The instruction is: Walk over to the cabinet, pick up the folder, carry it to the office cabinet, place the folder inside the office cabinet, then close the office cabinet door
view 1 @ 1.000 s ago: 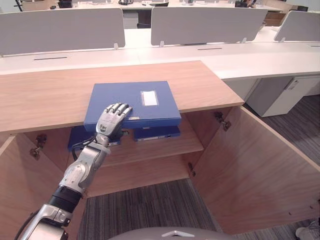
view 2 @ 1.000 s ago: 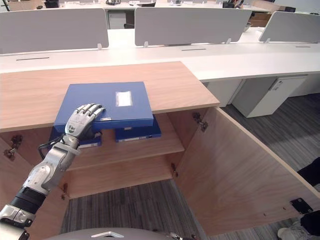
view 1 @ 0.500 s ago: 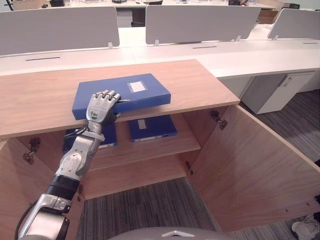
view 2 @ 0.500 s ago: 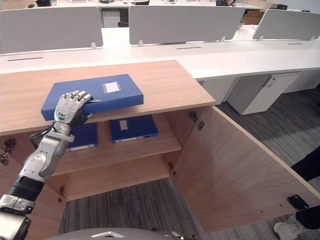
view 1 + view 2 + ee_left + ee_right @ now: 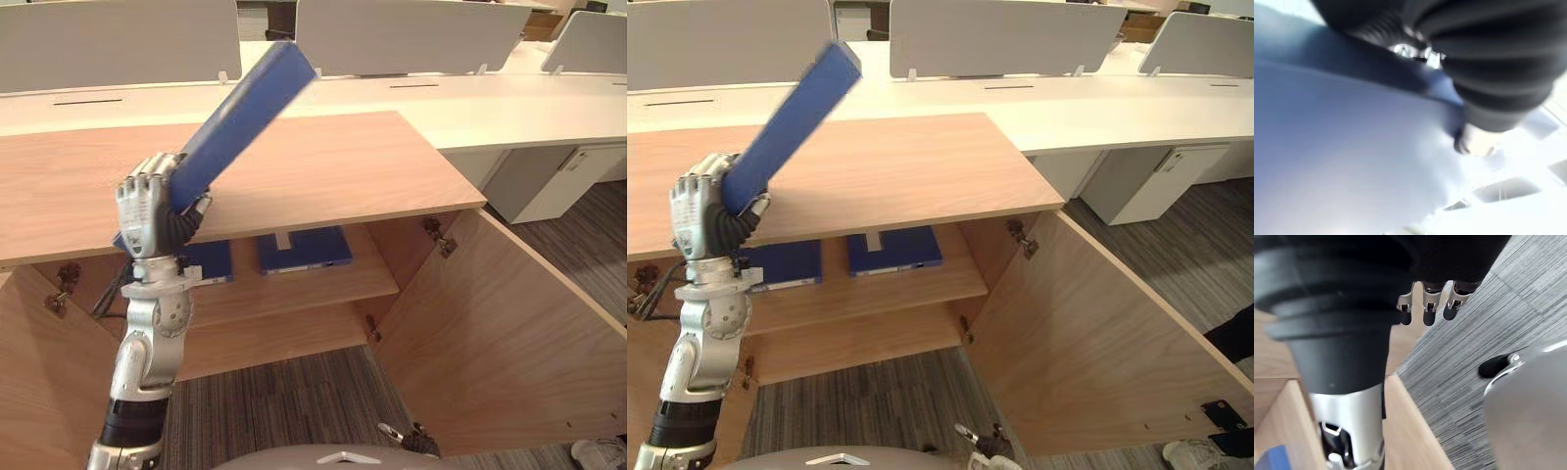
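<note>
**Folder picked up, not put away**

The blue folder (image 5: 240,122) tilts up over the left side of the cabinet (image 5: 343,166), its near end clamped in the left hand (image 5: 147,206). The right hand (image 5: 1423,296) hangs loose, holding nothing. Left to do: put it inside, shut the door (image 5: 490,323).

Left robot hand (image 5: 144,210) upright, half curled.
</note>
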Robot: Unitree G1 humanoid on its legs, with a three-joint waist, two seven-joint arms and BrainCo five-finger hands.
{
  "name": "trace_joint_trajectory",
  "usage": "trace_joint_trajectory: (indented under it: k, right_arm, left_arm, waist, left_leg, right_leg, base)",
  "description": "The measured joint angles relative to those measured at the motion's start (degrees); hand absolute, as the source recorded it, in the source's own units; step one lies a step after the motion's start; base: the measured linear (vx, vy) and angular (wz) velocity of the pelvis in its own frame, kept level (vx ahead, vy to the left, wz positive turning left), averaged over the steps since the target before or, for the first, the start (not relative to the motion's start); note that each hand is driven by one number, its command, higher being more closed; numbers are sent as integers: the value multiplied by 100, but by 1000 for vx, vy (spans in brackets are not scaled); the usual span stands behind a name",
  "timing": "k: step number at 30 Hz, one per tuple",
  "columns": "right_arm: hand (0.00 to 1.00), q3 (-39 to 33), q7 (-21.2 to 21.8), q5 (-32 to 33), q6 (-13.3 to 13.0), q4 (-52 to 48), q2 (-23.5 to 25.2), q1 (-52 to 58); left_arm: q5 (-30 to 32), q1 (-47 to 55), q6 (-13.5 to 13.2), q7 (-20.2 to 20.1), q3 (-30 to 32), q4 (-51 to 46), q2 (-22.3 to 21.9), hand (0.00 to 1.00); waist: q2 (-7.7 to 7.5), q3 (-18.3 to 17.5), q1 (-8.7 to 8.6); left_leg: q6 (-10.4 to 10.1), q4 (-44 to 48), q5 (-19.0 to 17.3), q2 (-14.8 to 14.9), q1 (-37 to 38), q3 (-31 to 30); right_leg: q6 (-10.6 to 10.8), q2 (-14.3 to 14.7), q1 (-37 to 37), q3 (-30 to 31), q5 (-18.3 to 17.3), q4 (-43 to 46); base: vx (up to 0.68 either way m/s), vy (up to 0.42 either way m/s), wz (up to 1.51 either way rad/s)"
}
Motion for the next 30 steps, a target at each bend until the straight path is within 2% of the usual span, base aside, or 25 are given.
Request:
trace_joint_trajectory:
  k: [3,8,13,14,19,24,30]
  right_arm:
    - [0,168,0,40,-78,-798,220,184]
    - [0,386,4,275,-370,-2098,361,379]
    - [0,489,21,448,-637,-3677,413,707]
    - [0,504,25,450,-712,-4157,418,752]
    - [0,761,26,566,-901,-5314,414,886]
    - [0,1132,22,552,-1169,-6440,382,823]
    - [0,1348,11,331,-1237,-6657,364,258]
  left_arm:
    - [-445,353,-108,129,204,-535,-307,100]
    - [-1065,821,-321,261,417,-1127,-742,100]
    - [-1726,1384,-650,303,475,-1622,-1102,100]
    - [-2015,1581,-761,275,457,-1725,-1215,100]
    - [-2661,1890,-957,245,190,-1781,-1471,100]
    - [-3528,2064,-1145,-10,-439,-1782,-1559,100]
    - [-4073,2031,-1320,-383,-890,-1692,-1534,100]
  waist:
    - [2,1,20]
    - [6,4,43]
    - [47,31,48]
    - [64,42,46]
    - [89,59,52]
    - [86,60,86]
    - [82,63,155]
  left_leg:
    - [6,1,-4,20,-1,10]
    - [13,-1,-9,22,-11,-2]
    - [13,-1,-9,26,-15,-10]
    - [13,-2,-8,28,-16,-10]
    - [10,-1,-5,36,-27,-13]
    - [13,1,11,38,-108,-38]
    - [16,2,14,43,-107,-66]
  right_leg:
    - [0,26,7,33,1,2]
    - [0,26,5,36,1,8]
    - [0,27,4,34,1,9]
    - [1,29,2,35,0,9]
    - [3,36,-6,32,-2,7]
    - [8,39,-81,15,-4,5]
    - [11,41,-66,3,-2,6]
  base:
    - [5,-23,-3]
    - [-14,-11,1]
    - [-30,-25,1]
    - [-46,-35,0]
    - [-31,-26,0]
    - [-14,-18,2]
    - [0,-1,2]
